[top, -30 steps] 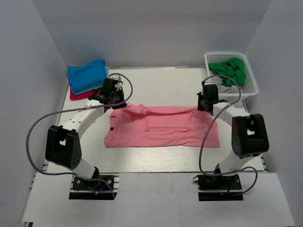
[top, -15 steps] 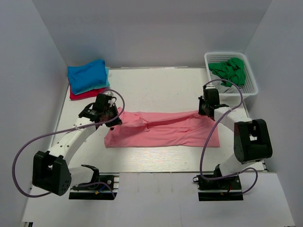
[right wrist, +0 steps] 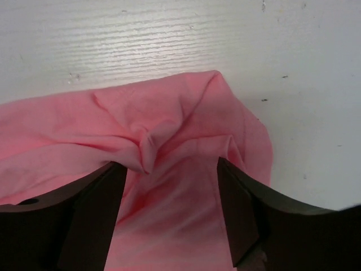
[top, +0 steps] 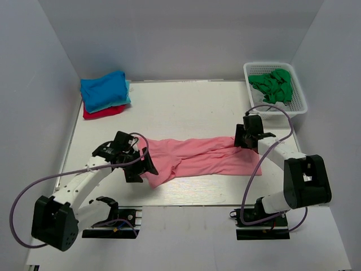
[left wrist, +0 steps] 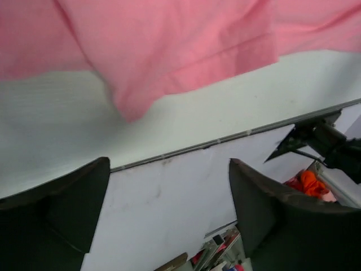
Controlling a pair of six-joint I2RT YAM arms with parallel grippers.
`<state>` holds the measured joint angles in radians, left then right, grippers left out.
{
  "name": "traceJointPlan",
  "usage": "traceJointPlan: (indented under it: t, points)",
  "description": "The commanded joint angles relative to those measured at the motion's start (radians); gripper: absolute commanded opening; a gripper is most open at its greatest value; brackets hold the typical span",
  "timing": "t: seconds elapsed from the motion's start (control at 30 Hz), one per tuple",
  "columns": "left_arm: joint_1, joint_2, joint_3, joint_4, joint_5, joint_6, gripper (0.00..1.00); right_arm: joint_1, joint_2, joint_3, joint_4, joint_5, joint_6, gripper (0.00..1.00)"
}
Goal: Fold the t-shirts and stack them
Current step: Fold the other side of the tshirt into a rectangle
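Note:
A salmon-pink t-shirt (top: 203, 158) lies across the middle of the table as a long, rumpled band folded lengthwise. My left gripper (top: 141, 167) sits at its left end, open, with the shirt's loose corner (left wrist: 169, 45) lying beyond the fingertips and nothing between them (left wrist: 169, 186). Over the shirt's right end my right gripper (top: 243, 138) is also open. Its fingers straddle bunched pink cloth (right wrist: 169, 130) without pinching it (right wrist: 169, 169). A folded stack (top: 104, 93) of blue, teal and red t-shirts rests at the back left.
A white mesh basket (top: 299, 101) at the back right holds crumpled green cloth (top: 273, 83). The table's front edge (left wrist: 225, 138) runs just below the left gripper. White walls enclose the table on three sides.
Both grippers drew the pink shirt's far edge toward the front, narrowing it into a band, then opened and let go. The left arm swung forward to the shirt's near-left corner.

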<state>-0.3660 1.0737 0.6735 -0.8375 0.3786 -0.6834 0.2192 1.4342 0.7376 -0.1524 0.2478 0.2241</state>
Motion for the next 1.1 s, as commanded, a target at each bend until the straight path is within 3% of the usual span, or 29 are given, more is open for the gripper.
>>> traceJointPlan:
  t: [0.0, 0.07, 0.1, 0.3, 0.43, 0.47, 0.53, 0.6, 0.7, 0.8, 0.97, 1.07]
  points:
    - [-0.008, -0.025, 0.113, -0.081, 0.042, 0.056, 1.0, 0.003, -0.041, 0.005, -0.041, 0.036, 0.023, 0.74]
    - [-0.008, 0.079, 0.223, -0.116, -0.025, 0.112, 1.0, 0.002, -0.05, 0.017, -0.058, 0.039, 0.027, 0.89]
    - [-0.008, 0.116, 0.257, -0.127, -0.093, 0.123, 1.0, 0.003, -0.063, 0.02, -0.058, 0.042, 0.027, 0.9]
    - [0.015, 0.328, 0.484, -0.143, -0.384, 0.099, 1.0, 0.003, -0.11, 0.06, -0.067, 0.027, 0.027, 0.9]
    - [0.024, 0.354, 0.445, -0.147, -0.503, 0.076, 0.96, 0.002, -0.115, 0.079, -0.088, 0.027, 0.021, 0.9]
    - [0.024, 0.354, 0.425, -0.12, -0.533, 0.076, 0.88, 0.002, -0.112, 0.078, -0.088, 0.021, 0.024, 0.9]
    - [0.024, 0.354, 0.37, -0.028, -0.503, 0.117, 0.87, 0.002, -0.106, 0.075, -0.091, 0.009, 0.026, 0.9]
    - [0.033, 0.39, 0.36, 0.093, -0.469, 0.117, 0.79, 0.003, -0.098, 0.085, -0.104, -0.007, 0.031, 0.9]
    - [0.033, 0.451, 0.334, 0.142, -0.478, 0.117, 0.66, 0.003, -0.097, 0.097, -0.104, -0.016, 0.032, 0.9]
    - [0.044, 0.495, 0.324, 0.155, -0.524, 0.091, 0.59, -0.003, -0.095, 0.095, -0.107, -0.002, 0.032, 0.9]
    - [0.044, 0.537, 0.324, 0.176, -0.578, 0.091, 0.59, -0.003, -0.106, 0.083, -0.104, 0.013, 0.032, 0.9]
    - [0.053, 0.546, 0.333, 0.166, -0.587, 0.091, 0.44, -0.001, -0.104, 0.082, -0.101, 0.018, 0.031, 0.9]
